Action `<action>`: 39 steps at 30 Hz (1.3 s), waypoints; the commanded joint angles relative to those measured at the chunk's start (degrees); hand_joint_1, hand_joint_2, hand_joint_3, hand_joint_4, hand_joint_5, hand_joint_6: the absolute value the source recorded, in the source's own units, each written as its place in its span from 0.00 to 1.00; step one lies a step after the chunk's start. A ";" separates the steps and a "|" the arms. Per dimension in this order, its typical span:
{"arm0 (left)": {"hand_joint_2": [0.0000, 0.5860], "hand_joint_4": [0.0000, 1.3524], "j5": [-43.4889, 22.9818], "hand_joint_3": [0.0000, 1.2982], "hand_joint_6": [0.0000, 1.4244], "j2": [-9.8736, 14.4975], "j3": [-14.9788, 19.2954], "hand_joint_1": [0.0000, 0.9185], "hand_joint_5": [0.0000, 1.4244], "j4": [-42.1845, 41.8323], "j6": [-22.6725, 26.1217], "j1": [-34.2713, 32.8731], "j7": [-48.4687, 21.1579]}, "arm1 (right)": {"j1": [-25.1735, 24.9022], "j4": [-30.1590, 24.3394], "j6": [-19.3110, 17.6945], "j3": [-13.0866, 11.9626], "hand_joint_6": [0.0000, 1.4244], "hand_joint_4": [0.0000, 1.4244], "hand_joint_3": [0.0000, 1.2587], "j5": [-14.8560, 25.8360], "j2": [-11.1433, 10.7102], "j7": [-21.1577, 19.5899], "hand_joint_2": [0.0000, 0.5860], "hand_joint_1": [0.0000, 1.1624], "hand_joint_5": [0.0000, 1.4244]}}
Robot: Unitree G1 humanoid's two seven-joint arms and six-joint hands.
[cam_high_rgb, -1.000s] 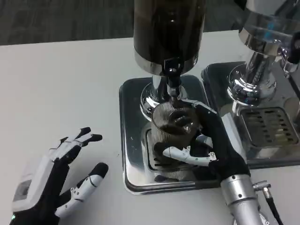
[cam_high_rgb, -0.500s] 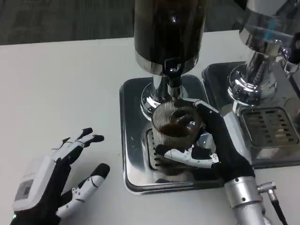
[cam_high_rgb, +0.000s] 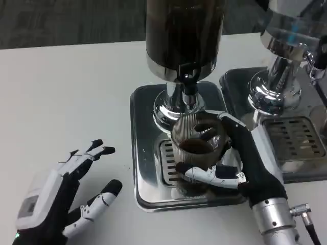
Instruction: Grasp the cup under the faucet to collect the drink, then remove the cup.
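Right hand (cam_high_rgb: pixel 240 163) fingers wrap the ribbed cup (cam_high_rgb: pixel 196 148) under the faucet (cam_high_rgb: pixel 189 89) (left hand (cam_high_rgb: pixel 61 196) splayed wide).

A second drink machine on the bench

The shiny machine (cam_high_rgb: pixel 286 66) stands on its own tray (cam_high_rgb: pixel 299 176) at the right of the white bench (cam_high_rgb: pixel 66 92).

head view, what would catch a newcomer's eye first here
The ribbed glass cup with dark drink in it, gripped by the right hand, is just above the steel drip tray under the faucet of the tall dark dispenser at centre. At lower left, the left hand hovers above the white table, fingers spread.
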 commanded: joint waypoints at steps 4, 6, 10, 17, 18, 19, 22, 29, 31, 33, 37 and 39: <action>0.34 0.03 2.63 0.17 0.07 1.39 -0.98 0.00 0.15 -3.11 1.80 -0.16 -0.45 | 4.23 -8.99 0.22 -0.65 0.71 0.37 0.39 3.10 -1.27 3.77 0.33 0.92 0.51; 0.34 0.03 3.13 0.17 0.07 1.67 -1.09 0.00 0.15 -3.95 2.15 -0.07 -0.34 | 5.08 -10.60 0.36 -0.58 0.71 0.37 0.39 3.22 -1.53 4.55 0.33 0.92 0.51; 0.34 0.02 4.09 0.17 0.07 2.56 -1.07 0.00 0.15 -5.59 2.39 0.63 0.02 | 6.23 -13.02 0.76 -0.48 0.72 0.38 0.39 3.63 -1.79 5.86 0.32 0.93 0.51; 0.31 0.00 5.62 0.16 0.05 6.62 -0.27 0.00 0.12 -10.50 3.65 3.38 -1.69 | 9.70 -19.76 1.33 -0.44 0.73 0.40 0.40 5.59 -2.65 9.80 0.30 0.93 0.54; 0.31 0.00 5.50 0.16 0.05 6.96 -0.24 0.00 0.12 -10.87 3.84 3.66 -1.84 | 10.08 -20.50 1.45 -0.52 0.74 0.40 0.40 5.79 -2.77 10.29 0.30 0.93 0.54; 0.31 0.00 5.30 0.15 0.04 7.38 -0.16 0.00 0.11 -11.18 4.02 3.94 -2.16 | 10.35 -21.09 1.57 -0.58 0.74 0.40 0.40 5.91 -2.88 10.67 0.30 0.93 0.54; 0.30 0.00 5.11 0.14 0.03 8.83 0.52 0.00 0.11 -12.64 4.42 5.58 -3.06 | 11.20 -22.67 1.59 -0.63 0.74 0.41 0.41 6.24 -3.22 11.69 0.28 0.93 0.55; 0.27 0.00 5.48 0.07 0.00 10.71 1.24 0.00 0.05 -16.89 5.02 9.21 -5.24 | 13.67 -28.55 1.27 0.01 0.75 0.41 0.41 5.63 -5.03 14.75 0.28 0.93 0.56; 0.26 0.00 5.54 0.06 0.00 11.12 1.32 0.00 0.04 -18.21 5.45 10.19 -6.18 | 14.30 -30.16 1.55 -0.08 0.75 0.41 0.41 5.90 -5.41 15.67 0.28 0.93 0.56; 0.26 0.00 5.58 0.06 0.00 11.36 1.64 0.00 0.03 -19.51 5.90 11.18 -6.83 | 14.98 -31.65 2.01 -0.34 0.75 0.41 0.41 6.52 -5.78 16.54 0.28 0.92 0.56; 0.25 0.00 5.91 0.05 0.00 11.69 2.63 0.00 0.02 -21.91 6.33 13.56 -6.95 | 17.26 -34.80 2.68 -0.47 0.75 0.42 0.41 7.41 -6.37 18.02 0.28 0.92 0.56; 0.25 0.00 5.96 0.05 0.00 11.71 3.01 0.00 0.02 -22.76 6.49 14.71 -6.92 | 18.72 -36.42 2.94 -0.48 0.76 0.42 0.42 7.50 -6.29 18.25 0.28 0.92 0.56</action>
